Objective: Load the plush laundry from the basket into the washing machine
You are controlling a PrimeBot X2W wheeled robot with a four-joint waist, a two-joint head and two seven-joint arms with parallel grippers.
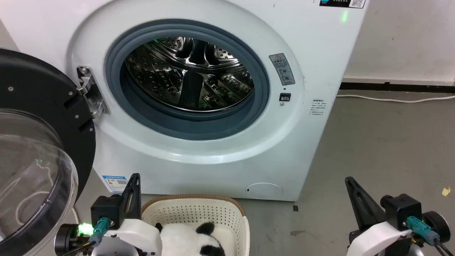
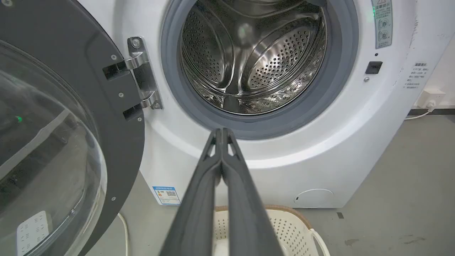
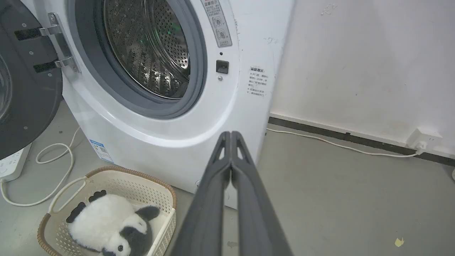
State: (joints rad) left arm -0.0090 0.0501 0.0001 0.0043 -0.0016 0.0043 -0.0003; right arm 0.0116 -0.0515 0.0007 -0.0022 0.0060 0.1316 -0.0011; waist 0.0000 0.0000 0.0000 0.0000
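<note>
Plainly, nothing had been loaded yet. The washing machine (image 1: 220,153) stood on the grey floor (image 1: 384,149) against the wall, ready for loading. Its door (image 1: 42,89) was swung wide to the robot's left, the clear bulge facing outward. The grey-gasketed porthole was unobstructed. Inside, the steel drum (image 1: 188,74) shone bare as far as I could see into it, with no fabric or fur on its perforated walls.

The basket (image 1: 193,196) sat on the floor just in front of the machine's bottom edge, below the porthole and a little toward the door side. The plush laundry (image 3: 106,224) lay inside it, flat on the basket's bottom and toward the end away from the machine. Its black ears and patches faced up, and nothing was touching it.

The left gripper (image 2: 221,131) hung above the basket's door-side edge. Its two dark fingers were pressed together at the tips, with nothing between them. The right gripper (image 3: 231,133) was well off to the other side, over bare floor, likewise pinched closed and empty-handed.

By my reckoning the whole job remained to be done. One pincer would have to spread, go down into the basket and take the toy. It would then have to lift it clear of the rim, carry it through the porthole and let it go in the drum.
</note>
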